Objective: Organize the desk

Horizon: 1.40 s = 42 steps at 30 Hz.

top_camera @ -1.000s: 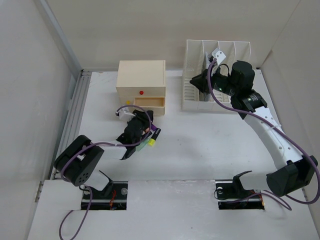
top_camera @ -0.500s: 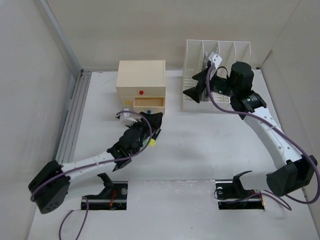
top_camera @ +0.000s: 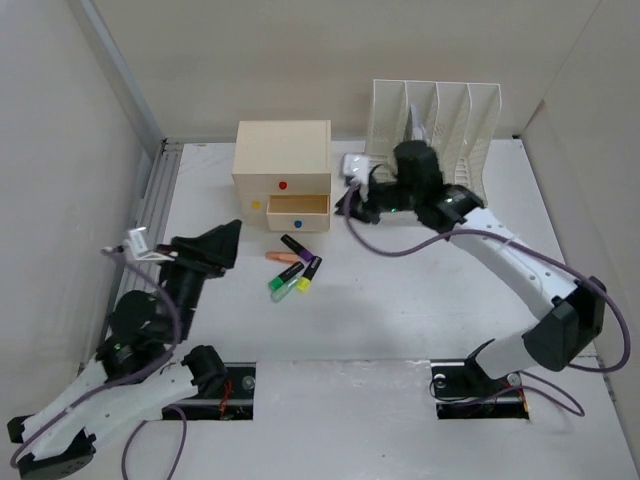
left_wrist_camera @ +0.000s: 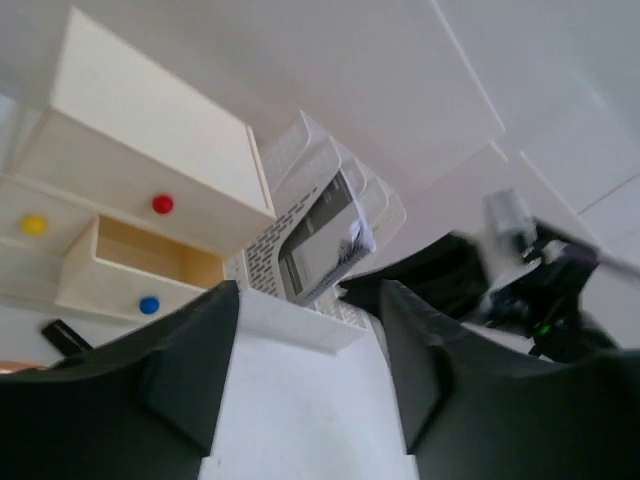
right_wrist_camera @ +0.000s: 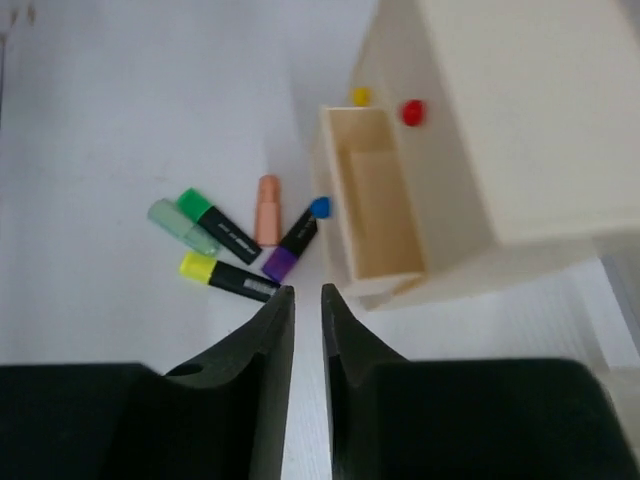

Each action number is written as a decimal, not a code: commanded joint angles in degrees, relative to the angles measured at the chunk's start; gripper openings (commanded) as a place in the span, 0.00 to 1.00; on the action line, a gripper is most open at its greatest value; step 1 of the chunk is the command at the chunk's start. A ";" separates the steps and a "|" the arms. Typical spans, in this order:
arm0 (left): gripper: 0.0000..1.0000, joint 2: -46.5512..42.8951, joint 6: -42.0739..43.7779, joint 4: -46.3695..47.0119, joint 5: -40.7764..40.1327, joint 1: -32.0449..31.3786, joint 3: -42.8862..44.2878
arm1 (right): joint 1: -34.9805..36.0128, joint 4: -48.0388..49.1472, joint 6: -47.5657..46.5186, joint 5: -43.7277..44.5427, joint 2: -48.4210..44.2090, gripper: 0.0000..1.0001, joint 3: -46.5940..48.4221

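The white desk (top_camera: pixel 400 300) holds several highlighters (top_camera: pixel 293 265) lying loose in front of the beige drawer box (top_camera: pixel 283 160). Its lower drawer (top_camera: pixel 298 206) stands pulled out. My left gripper (top_camera: pixel 232 238) hangs over the desk's left side, left of the highlighters, open and empty (left_wrist_camera: pixel 308 292). My right gripper (top_camera: pixel 347 203) hovers just right of the open drawer. In the right wrist view its fingers (right_wrist_camera: pixel 307 290) leave only a thin slit, with nothing in it, above the desk near the highlighters (right_wrist_camera: pixel 235 240) and the drawer (right_wrist_camera: pixel 375 205).
A white slotted file rack (top_camera: pixel 440 110) stands at the back right with a grey booklet (left_wrist_camera: pixel 325 240) in one slot. A grey metal rail (top_camera: pixel 150 230) runs along the left edge. White walls close in the sides and back.
My left arm came away from the open drawer and drew back to the near left, jaws open. My right arm swung from the file rack leftward to the drawer box and its jaws narrowed.
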 commanded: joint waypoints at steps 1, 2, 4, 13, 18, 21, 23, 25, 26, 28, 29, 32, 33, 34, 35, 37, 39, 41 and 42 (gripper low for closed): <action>0.58 -2.57 10.71 -16.27 -4.03 -0.20 10.52 | 11.58 -6.10 -12.68 11.22 3.24 0.24 1.58; 0.64 -2.57 12.30 -18.40 -4.56 -0.20 11.95 | 13.44 -6.10 -13.47 12.65 4.30 0.36 1.05; 0.74 -2.57 14.42 -24.45 -8.40 -0.20 13.71 | 16.08 -6.63 -15.41 15.90 7.64 0.42 1.66; 0.82 -14.06 22.06 -22.13 -7.74 4.63 6.52 | 23.74 -3.38 -22.26 25.49 19.50 0.44 4.46; 0.82 -22.42 24.09 -19.40 -3.95 5.25 4.67 | 23.74 -2.76 -23.05 26.64 26.97 0.44 10.09; 0.82 -23.84 24.80 -18.60 -2.54 5.25 4.14 | 24.88 -3.98 -24.20 28.57 31.36 0.42 14.22; 0.82 -22.35 24.80 -18.60 -2.01 5.25 4.14 | 24.89 -4.60 -24.20 29.97 33.48 0.41 16.59; 0.82 -20.59 24.80 -19.12 -1.49 5.25 4.66 | 25.41 -5.92 -24.20 29.98 36.47 0.41 20.11; 0.82 -18.93 25.32 -19.13 -1.49 5.25 4.67 | 25.41 -6.53 -24.20 29.98 37.43 0.41 21.25; 0.82 -18.39 25.32 -19.13 -0.35 5.25 4.67 | 25.41 -8.38 -24.20 29.98 40.32 0.41 24.59; 0.82 -18.39 25.32 -19.13 -0.34 5.25 4.67 | 25.94 -8.38 -24.20 29.98 41.13 0.41 25.47; 0.82 -19.52 25.85 -18.60 -0.34 5.25 4.67 | 26.46 -10.05 -24.20 29.98 43.76 0.41 27.85; 0.82 -20.66 25.85 -18.60 -0.34 5.25 4.67 | 26.47 -10.66 -24.20 29.98 44.29 0.41 27.86; 0.82 -21.19 25.85 -18.60 -0.34 5.25 4.67 | 26.47 -11.19 -24.20 29.98 44.30 0.41 28.64; 0.82 -21.20 25.85 -18.60 -0.34 5.25 4.67 | 26.47 -11.20 -23.68 29.98 45.08 0.41 29.34; 0.82 -21.81 25.85 -18.60 -0.34 5.25 4.67 | 26.47 -12.42 -23.67 29.98 45.88 0.41 29.96; 0.82 -21.81 25.85 -18.60 -0.34 5.25 4.67 | 26.99 -12.43 -23.15 29.98 47.19 0.41 29.96; 0.82 -21.81 25.85 -18.60 -0.34 5.25 4.67 | 27.00 -12.43 -23.15 29.98 47.81 0.41 30.49; 0.82 -22.34 25.85 -18.60 0.18 5.25 4.14 | 27.00 -12.43 -22.62 29.98 48.34 0.41 30.49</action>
